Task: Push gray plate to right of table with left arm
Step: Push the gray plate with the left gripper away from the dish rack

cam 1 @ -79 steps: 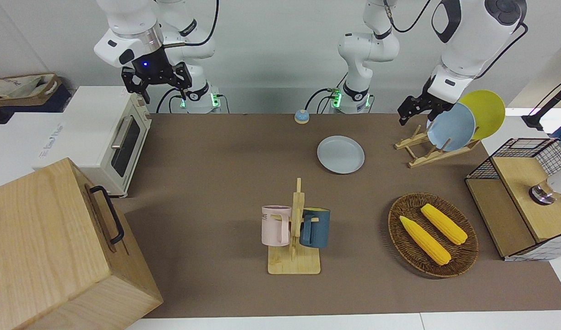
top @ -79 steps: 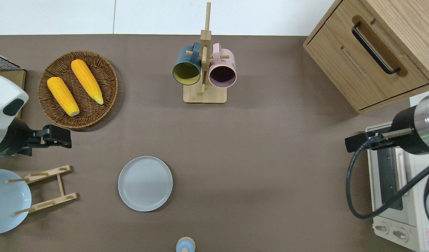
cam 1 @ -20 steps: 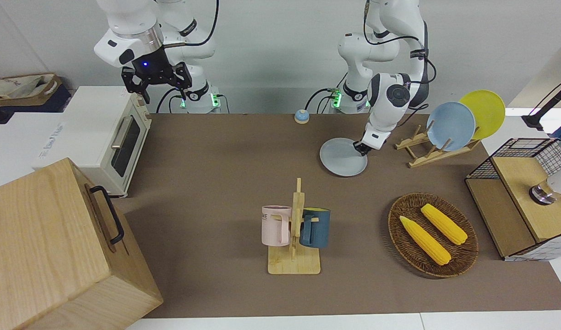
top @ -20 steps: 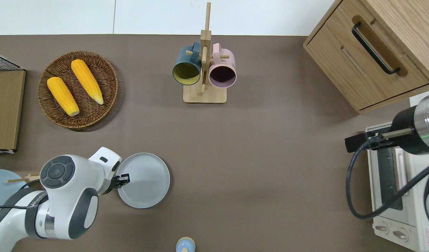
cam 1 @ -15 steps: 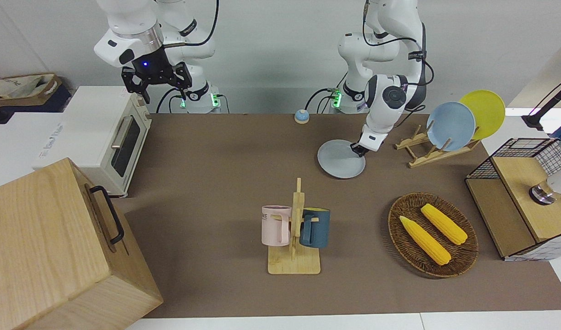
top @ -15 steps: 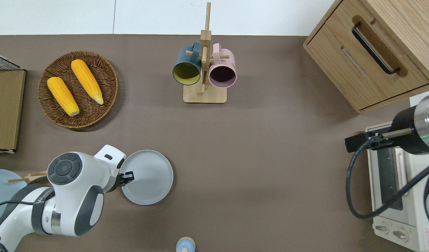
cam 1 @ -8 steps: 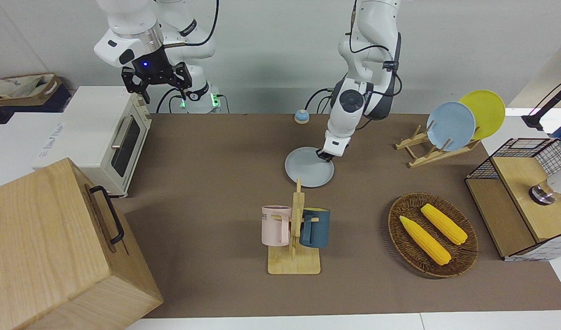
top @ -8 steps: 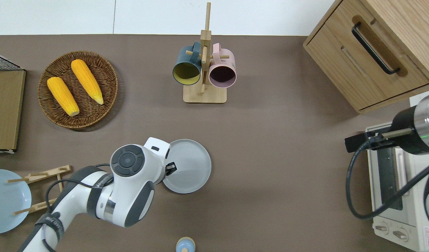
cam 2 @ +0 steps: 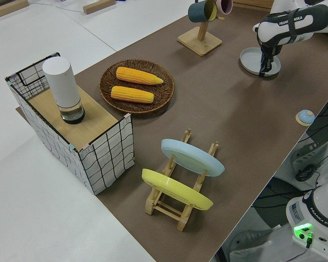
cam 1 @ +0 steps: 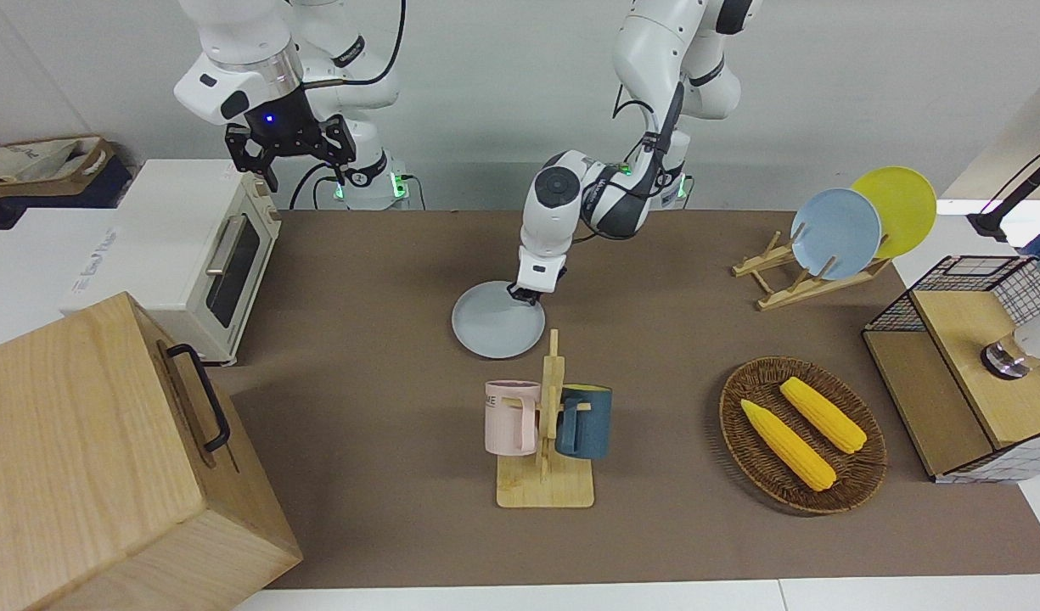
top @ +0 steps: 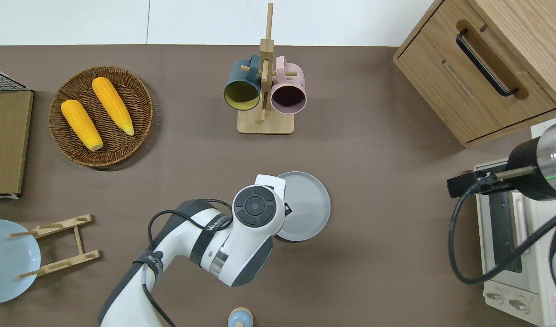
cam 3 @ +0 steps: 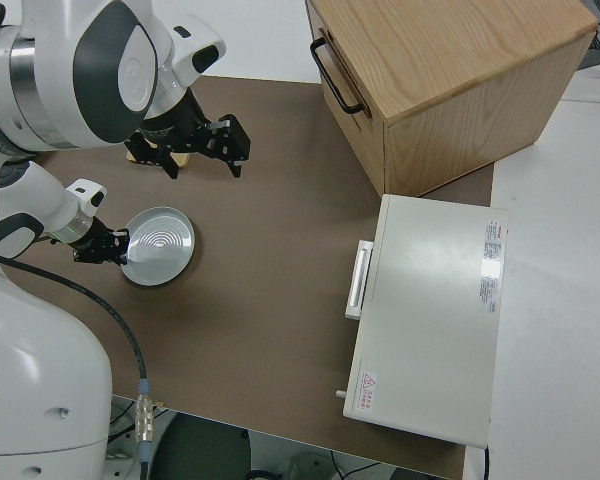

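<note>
The gray plate point(cam 1: 496, 333) lies flat on the brown table point(cam 1: 358, 280) near its middle, a little nearer to the robots than the mug rack. It also shows in the overhead view point(top: 307, 204), the left side view point(cam 2: 255, 57) and the right side view point(cam 3: 162, 243). My left gripper point(cam 1: 522, 294) points down and rests on the plate's rim on the side toward the left arm's end; in the overhead view point(top: 287, 210) the wrist mostly hides it. My right gripper point(cam 1: 289, 157) is parked and open.
A wooden rack with a pink and a blue mug point(cam 1: 547, 424) stands close to the plate, farther from the robots. A toaster oven point(cam 1: 205, 255) and wooden cabinet point(cam 1: 104, 458) fill the right arm's end. A corn basket point(cam 1: 801, 434), plate rack point(cam 1: 812, 276) and bell point(top: 240, 318) are around.
The left arm came down from beside the plate rack onto the gray plate. It has slid the plate toward the right arm's end and slightly farther from the robots. The right arm has not moved.
</note>
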### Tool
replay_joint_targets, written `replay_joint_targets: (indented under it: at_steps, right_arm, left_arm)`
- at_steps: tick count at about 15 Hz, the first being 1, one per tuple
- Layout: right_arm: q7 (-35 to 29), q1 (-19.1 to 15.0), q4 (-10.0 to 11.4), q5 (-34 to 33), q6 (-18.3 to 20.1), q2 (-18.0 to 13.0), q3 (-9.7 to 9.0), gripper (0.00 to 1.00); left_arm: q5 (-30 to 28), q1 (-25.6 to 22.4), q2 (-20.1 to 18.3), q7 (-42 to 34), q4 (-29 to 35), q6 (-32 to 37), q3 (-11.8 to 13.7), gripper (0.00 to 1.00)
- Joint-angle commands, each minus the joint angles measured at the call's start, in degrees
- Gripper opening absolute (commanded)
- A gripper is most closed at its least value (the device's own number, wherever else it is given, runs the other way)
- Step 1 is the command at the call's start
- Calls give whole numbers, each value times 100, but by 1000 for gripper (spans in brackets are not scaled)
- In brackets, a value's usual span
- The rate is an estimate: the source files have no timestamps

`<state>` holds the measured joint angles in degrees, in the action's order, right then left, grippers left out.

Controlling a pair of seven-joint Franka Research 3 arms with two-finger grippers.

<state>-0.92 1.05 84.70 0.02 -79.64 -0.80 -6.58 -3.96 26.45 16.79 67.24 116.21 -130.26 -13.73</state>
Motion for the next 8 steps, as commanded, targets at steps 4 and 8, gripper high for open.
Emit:
replay_joint_targets:
  at_steps: [4, 8]
  right_arm:
    - [-75, -113, -50, 33, 89, -17, -89, 983]
    - [-75, -113, -50, 33, 89, -17, -89, 983]
  left_arm:
    - [-43, 308, 536, 369, -572, -43, 20, 199]
    - [-140, 176, 527, 378, -740, 27, 55, 1000]
